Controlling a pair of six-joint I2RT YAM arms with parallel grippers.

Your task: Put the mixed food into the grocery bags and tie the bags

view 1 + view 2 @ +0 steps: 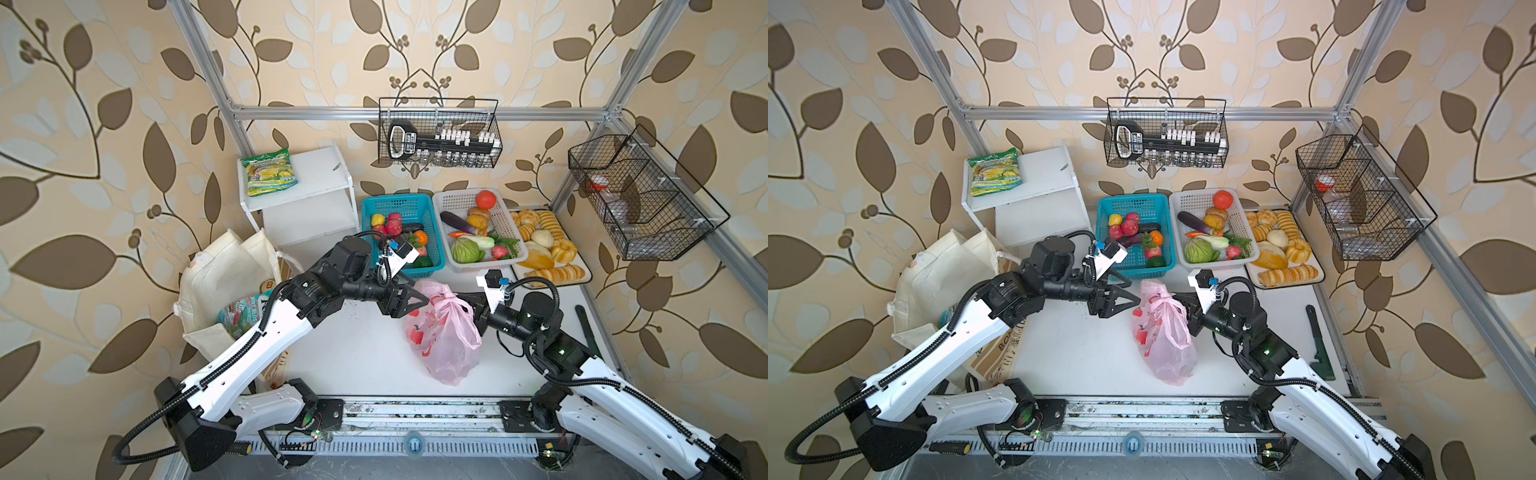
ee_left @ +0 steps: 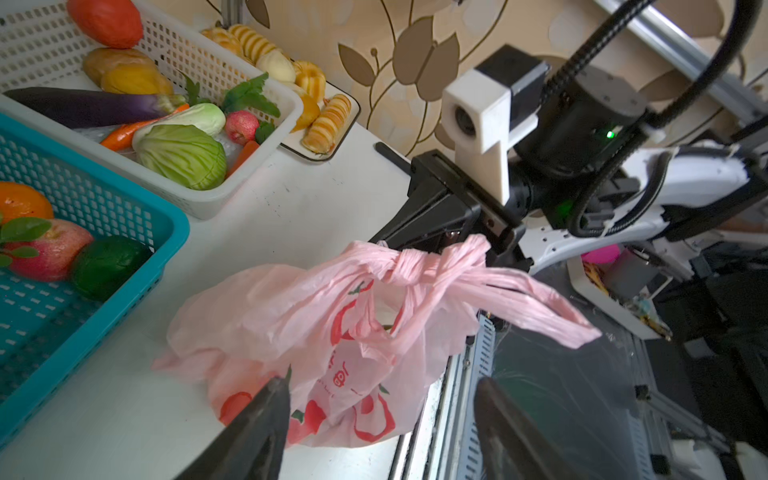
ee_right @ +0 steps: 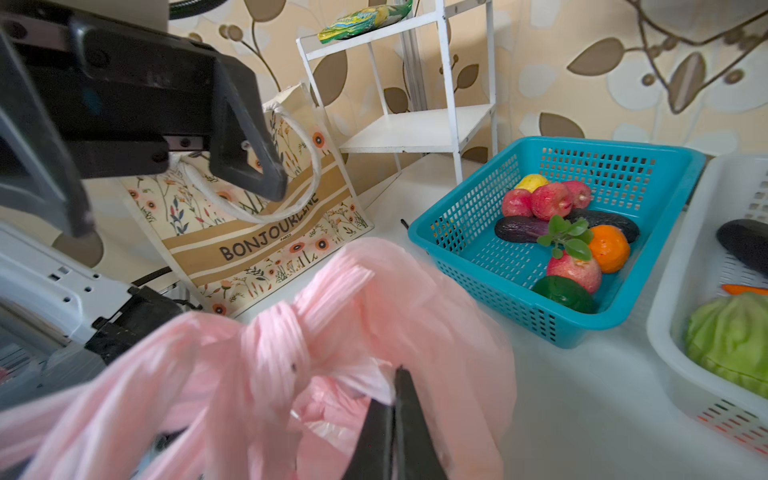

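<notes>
While the pink plastic bag [image 1: 446, 345] hangs from the right gripper above the white table [image 1: 353, 353] in front of the teal basket [image 1: 399, 205], both top views show it between the two grippers. The left gripper [image 1: 417, 301] hovers just beside the bag's top, jaws spread and nothing between them. The right gripper [image 1: 461, 299] reaches in from the opposite side, its tips hidden by pink plastic. At the table's left edge the cream canvas tote [image 1: 224, 270] stands open, with a teal-red snack packet [image 1: 239, 318] and a gold can top [image 1: 266, 285] showing inside. In a top view the bag [image 1: 1167, 349] again sits between the left gripper [image 1: 1129, 301] and the right gripper [image 1: 1179, 297].

Seen from the left wrist, the bag [image 2: 291, 316] has its handles twisted into a knot [image 2: 409, 266]. The left gripper's fingers [image 2: 257, 432] stand wide apart, clear of the plastic. The right gripper [image 2: 395, 237] is closed tight at the knot.

From the right wrist, the right gripper [image 3: 392, 411] has its jaws pressed together on a fold of the bag [image 3: 436, 299], just beside the knot [image 3: 282, 336]. One of the left gripper's fingers [image 3: 245, 153] touches nothing. Behind it stands the tote [image 3: 257, 245], printed BONJOURLINE. The teal basket [image 3: 602, 160] holds toy fruit [image 3: 548, 199].
</notes>
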